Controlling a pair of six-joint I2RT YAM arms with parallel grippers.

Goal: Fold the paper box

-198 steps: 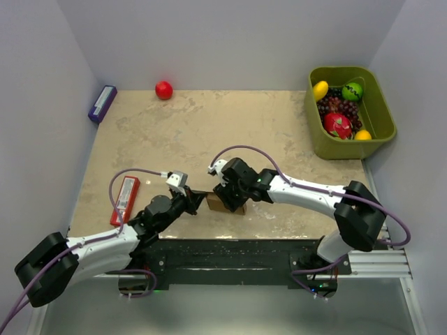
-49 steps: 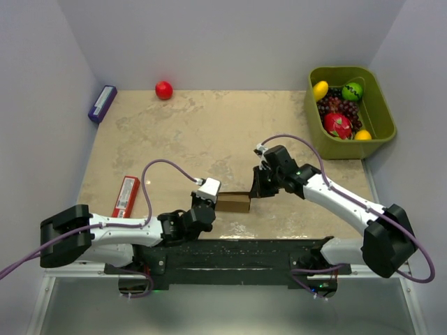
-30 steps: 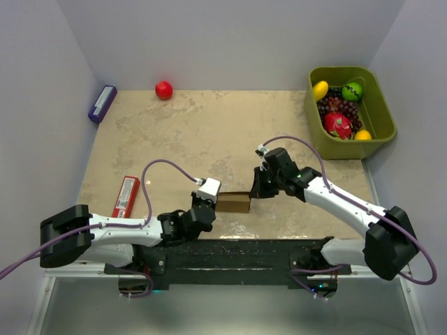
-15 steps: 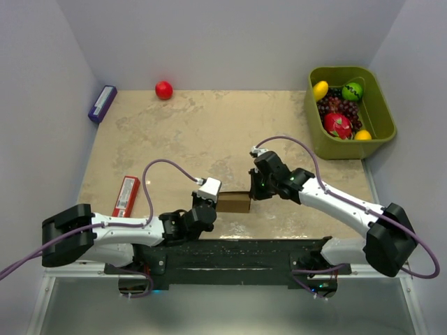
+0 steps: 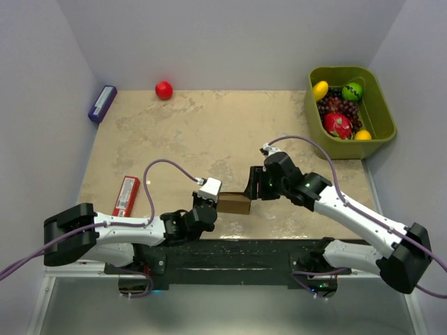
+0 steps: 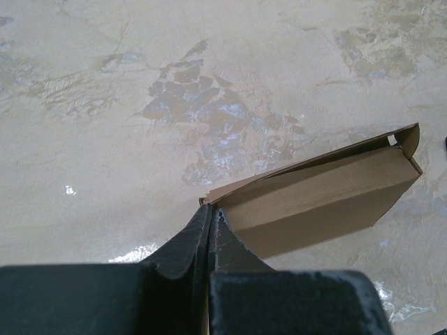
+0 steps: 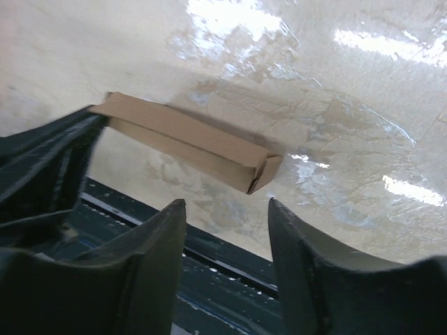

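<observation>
The paper box [image 5: 235, 203] is a small brown cardboard sleeve held above the table near the front edge. In the left wrist view the paper box [image 6: 321, 197] runs off to the right, its far end flap slightly ajar. My left gripper [image 5: 211, 200] is shut, and there its tips [image 6: 211, 211] pinch the box's near left corner. My right gripper [image 5: 253, 189] hovers at the box's right end, open. In the right wrist view its fingers [image 7: 227, 204] stand apart with nothing between them, just short of the box [image 7: 188, 137].
A flat red packet [image 5: 125, 195] lies at the left front. A purple-blue box [image 5: 102, 103] and a red ball [image 5: 163, 89] sit at the back left. A green bin [image 5: 382, 105] of fruit stands at the back right. The black base plate [image 5: 237, 251] runs along the near edge.
My right gripper has opened and let go of the box's right end, and its arm has swung a little. The left gripper and the box have stayed put.
</observation>
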